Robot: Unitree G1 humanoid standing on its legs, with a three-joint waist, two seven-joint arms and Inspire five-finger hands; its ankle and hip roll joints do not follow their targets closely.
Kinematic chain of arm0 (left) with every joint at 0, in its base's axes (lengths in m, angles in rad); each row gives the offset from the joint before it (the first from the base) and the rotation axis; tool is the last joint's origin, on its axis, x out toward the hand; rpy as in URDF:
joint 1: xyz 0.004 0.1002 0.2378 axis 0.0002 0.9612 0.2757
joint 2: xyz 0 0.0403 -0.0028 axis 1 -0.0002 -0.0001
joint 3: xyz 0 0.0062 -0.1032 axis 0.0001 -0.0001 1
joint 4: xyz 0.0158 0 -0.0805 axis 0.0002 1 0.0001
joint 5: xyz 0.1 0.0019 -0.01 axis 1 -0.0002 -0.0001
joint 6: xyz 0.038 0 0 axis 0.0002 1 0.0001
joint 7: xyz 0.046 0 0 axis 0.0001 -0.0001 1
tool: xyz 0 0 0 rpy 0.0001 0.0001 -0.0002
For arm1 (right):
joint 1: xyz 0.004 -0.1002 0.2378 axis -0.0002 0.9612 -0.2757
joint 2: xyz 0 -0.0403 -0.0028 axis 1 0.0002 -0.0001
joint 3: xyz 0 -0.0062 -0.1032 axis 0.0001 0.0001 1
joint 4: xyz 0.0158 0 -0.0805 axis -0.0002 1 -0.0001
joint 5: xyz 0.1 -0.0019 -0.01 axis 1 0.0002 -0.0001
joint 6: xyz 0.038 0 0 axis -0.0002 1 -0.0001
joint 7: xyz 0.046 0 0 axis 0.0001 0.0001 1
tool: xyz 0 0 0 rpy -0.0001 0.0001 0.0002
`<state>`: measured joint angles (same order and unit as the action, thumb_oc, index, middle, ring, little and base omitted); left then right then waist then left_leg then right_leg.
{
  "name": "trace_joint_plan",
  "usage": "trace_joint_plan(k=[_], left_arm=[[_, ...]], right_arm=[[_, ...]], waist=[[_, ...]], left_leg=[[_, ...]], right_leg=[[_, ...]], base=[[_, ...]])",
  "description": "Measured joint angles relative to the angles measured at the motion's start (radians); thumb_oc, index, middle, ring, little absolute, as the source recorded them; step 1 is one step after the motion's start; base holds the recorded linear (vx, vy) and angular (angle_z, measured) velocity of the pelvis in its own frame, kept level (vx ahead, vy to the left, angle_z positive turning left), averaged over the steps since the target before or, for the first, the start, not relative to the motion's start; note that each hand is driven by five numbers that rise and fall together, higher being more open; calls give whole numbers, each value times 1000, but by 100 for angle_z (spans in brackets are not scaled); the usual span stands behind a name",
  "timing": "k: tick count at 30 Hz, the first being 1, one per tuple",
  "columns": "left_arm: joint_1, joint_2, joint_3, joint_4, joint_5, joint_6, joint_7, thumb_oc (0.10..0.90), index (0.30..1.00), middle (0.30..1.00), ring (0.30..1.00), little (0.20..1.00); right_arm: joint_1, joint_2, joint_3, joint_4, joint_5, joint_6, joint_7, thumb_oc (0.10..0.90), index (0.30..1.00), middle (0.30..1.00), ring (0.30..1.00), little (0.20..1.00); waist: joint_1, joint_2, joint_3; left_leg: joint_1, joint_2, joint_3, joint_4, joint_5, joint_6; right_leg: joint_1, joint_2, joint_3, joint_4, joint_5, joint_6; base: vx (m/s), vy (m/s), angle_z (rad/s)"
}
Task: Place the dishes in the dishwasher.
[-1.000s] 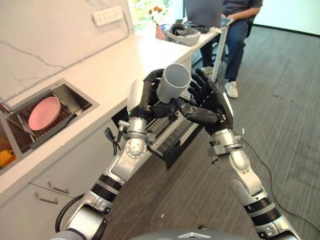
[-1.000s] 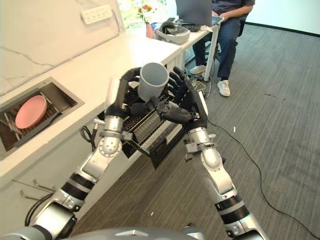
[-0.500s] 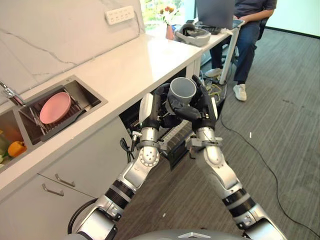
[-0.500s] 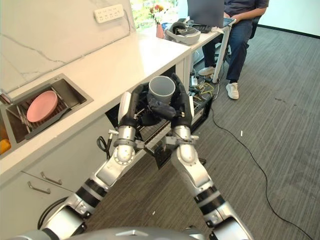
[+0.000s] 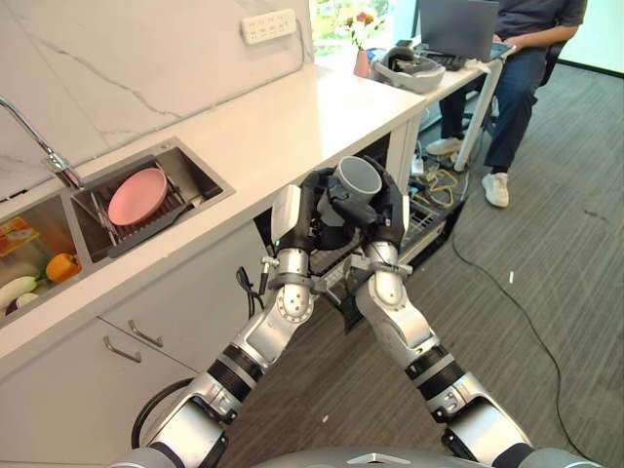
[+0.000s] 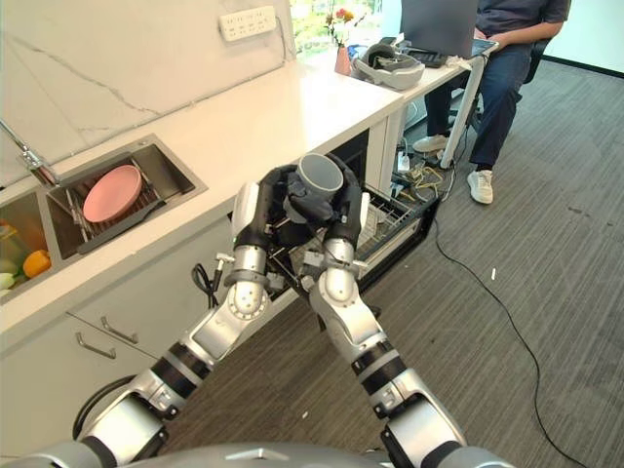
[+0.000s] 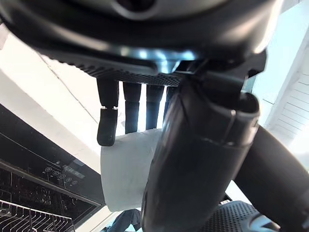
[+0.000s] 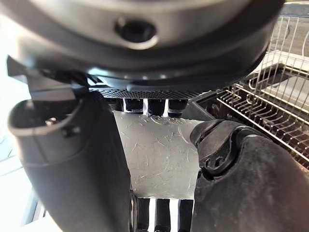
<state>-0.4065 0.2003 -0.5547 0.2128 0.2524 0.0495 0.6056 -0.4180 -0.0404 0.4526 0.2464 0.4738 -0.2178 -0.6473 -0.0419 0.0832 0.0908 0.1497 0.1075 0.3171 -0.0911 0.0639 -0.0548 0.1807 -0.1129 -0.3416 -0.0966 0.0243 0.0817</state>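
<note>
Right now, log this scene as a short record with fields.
held item: grey cup, open end tilted up
left hand: curled round the cup
right hand: curled round the cup
dishwasher rack: pulled out below the hands
sink: pink plate on a drying rack
background: seated person at a desk

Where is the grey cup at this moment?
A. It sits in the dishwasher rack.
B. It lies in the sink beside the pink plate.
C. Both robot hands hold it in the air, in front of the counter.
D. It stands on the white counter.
C: the grey cup is up in front of the counter edge, with the left robot hand and the right robot hand curled round it, above the pulled-out dishwasher rack.
</note>
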Motion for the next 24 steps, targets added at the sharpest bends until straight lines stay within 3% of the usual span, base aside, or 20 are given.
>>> trace_joint_plan(k=[2, 3, 8, 10, 16, 19, 21, 24], left_arm=[[0, -1, 0, -1, 8, 0, -1, 400, 300, 300, 300, 300], [0, -2, -5, -8, 16, -1, -3, 800, 900, 900, 900, 900], [1, -10, -7, -18, 16, -7, -7, 800, 900, 900, 900, 900], [35, -4, -34, -30, 15, -50, -59, 800, 900, 900, 900, 900], [104, -12, -66, 16, -56, -61, -127, 800, 900, 900, 900, 900], [132, -2, -63, 35, -152, -58, -158, 800, 900, 900, 900, 900], [134, 22, -62, 35, -168, -58, -163, 800, 900, 900, 900, 900], [159, 46, -58, 32, -196, -61, -201, 800, 900, 900, 900, 900]], right_arm=[[0, -5, -4, 0, 1, 0, 0, 400, 300, 300, 300, 300], [0, -17, -10, 0, 1, 0, 0, 400, 300, 300, 300, 300], [1, -44, -21, -17, -1, 2, 2, 400, 300, 300, 300, 300], [0, -101, -50, -21, -28, 10, 3, 400, 300, 300, 300, 300], [-32, -154, -133, -11, -40, 22, 8, 400, 300, 300, 300, 300], [-152, -245, -145, 98, -37, 55, 42, 400, 300, 300, 300, 300], [-187, -255, -162, 119, -37, 60, 44, 400, 300, 300, 300, 300], [-297, -340, -154, 276, -35, 93, 85, 400, 300, 300, 300, 300]], waist=[[-4, -1, 1], [-4, -3, 2], [-5, -5, 2], [4, -6, 2], [11, -14, 7], [13, -25, 10], [14, -28, 11], [45, -45, 11]], left_leg=[[1, 0, 0, 0, 0, 0], [1, 0, -2, 0, 0, 0], [2, 1, -3, 0, 0, 0], [3, 0, -8, 0, 0, 0], [-1, 1, -23, 0, 2, 2], [-8, 2, -34, 0, 7, 2], [-12, 2, -38, 0, 9, 3], [-20, 0, -64, 0, 14, 3]], right_leg=[[1, 0, 0, 0, 0, 0], [2, 0, -2, 0, 0, 0], [4, 1, -4, 0, -1, 1], [8, 1, -8, 0, -2, 2], [12, 3, -19, 0, -4, -1], [12, 4, -33, -1, -4, -1], [11, 5, -37, -1, -4, -1], [20, 6, -62, -1, -5, -2]], base=[[0, 0, 0], [0, 0, 0], [0, 0, 0], [-3, -8, 5], [-3, -9, 7], [-3, 0, 10], [-13, 0, 12], [-11, -2, 16]])
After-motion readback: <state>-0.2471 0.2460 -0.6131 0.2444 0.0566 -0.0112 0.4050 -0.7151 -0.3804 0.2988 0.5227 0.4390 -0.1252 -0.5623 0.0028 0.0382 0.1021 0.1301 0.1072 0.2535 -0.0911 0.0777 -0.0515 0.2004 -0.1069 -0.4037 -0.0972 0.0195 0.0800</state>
